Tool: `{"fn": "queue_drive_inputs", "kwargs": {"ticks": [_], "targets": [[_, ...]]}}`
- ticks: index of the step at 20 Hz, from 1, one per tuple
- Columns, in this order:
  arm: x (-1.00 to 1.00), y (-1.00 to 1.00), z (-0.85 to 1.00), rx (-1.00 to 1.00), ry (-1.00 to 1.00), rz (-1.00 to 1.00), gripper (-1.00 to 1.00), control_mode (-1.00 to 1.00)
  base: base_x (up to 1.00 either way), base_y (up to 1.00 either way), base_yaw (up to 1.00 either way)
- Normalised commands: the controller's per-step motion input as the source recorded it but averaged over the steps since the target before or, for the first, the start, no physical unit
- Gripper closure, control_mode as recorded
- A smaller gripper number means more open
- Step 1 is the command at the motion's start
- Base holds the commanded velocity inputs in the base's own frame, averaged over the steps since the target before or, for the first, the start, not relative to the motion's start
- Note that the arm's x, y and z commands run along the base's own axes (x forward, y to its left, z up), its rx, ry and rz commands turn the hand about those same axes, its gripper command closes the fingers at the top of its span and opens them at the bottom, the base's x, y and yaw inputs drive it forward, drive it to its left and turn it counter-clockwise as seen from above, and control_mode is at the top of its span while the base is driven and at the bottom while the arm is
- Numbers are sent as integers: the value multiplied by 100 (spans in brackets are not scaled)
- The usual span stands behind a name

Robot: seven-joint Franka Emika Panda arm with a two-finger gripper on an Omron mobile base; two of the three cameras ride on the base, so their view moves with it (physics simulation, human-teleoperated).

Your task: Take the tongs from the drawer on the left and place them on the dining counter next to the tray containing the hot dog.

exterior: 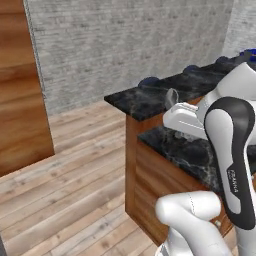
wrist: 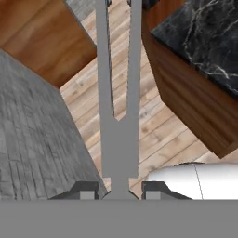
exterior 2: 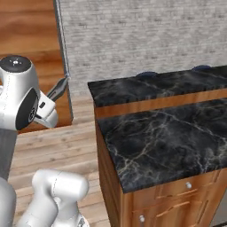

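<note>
Tongs [wrist: 119,107]: gripped at the joined end, both arms extended away from the hand, carried in the air above the wood floor [wrist: 153,130]
Gripper [wrist: 120,190]: closed on the tongs
Dining counter [exterior 2: 155,86]: black marble, located beside the arm; not touched by the tongs

Tongs [wrist: 118,116]: we see both arm tips cut off by top edge of hand view; joined end hidden between gripper [wrist: 119,190] fingertips. In left base view, white arm covers most of tongs [exterior: 172,96]. Two dark blue shapes [exterior 2: 146,74] behind dining counter [exterior 2: 146,88]: too little shows for us to name.
</note>
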Motion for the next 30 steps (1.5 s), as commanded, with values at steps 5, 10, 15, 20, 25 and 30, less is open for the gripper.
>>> {"fn": "queue_drive_inputs", "kwargs": {"ticks": [5,10,15,20,25,30], "targets": [[0,0,0,0,0,0,100,100,87,95,-8],[0,0,0,0,0,0,100,100,24,51,11],[0,0,0,0,0,0,100,100,46,51,0],[0,0,0,0,0,0,100,100,100,100,-40],[0,0,0,0,0,0,100,100,100,100,-33],[0,0,0,0,0,0,100,100,100,100,-34]]}}
